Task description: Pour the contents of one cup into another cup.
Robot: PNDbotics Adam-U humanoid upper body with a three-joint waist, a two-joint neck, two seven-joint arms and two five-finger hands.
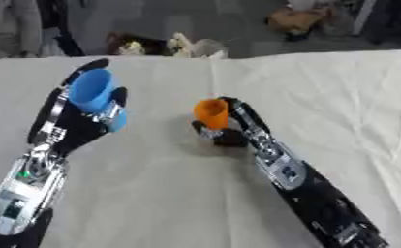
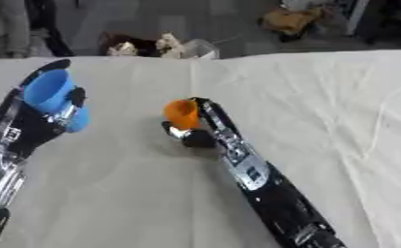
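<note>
Holding a cup apiece, the robot has both arms stretched over the white cloth (image 1: 322,97). The left hand (image 1: 77,121) is wrapped round the blue cup (image 1: 91,91), which looks lifted and tipped slightly, mouth toward the camera. The right hand (image 1: 225,128) curls round the orange cup (image 1: 210,112), low near the middle of the table, seemingly upright. Both look like light, thin plastic, probably slick and easily squashed, so I'd take them mid-wall rather than at the rim. The two cups sit well apart.
</note>
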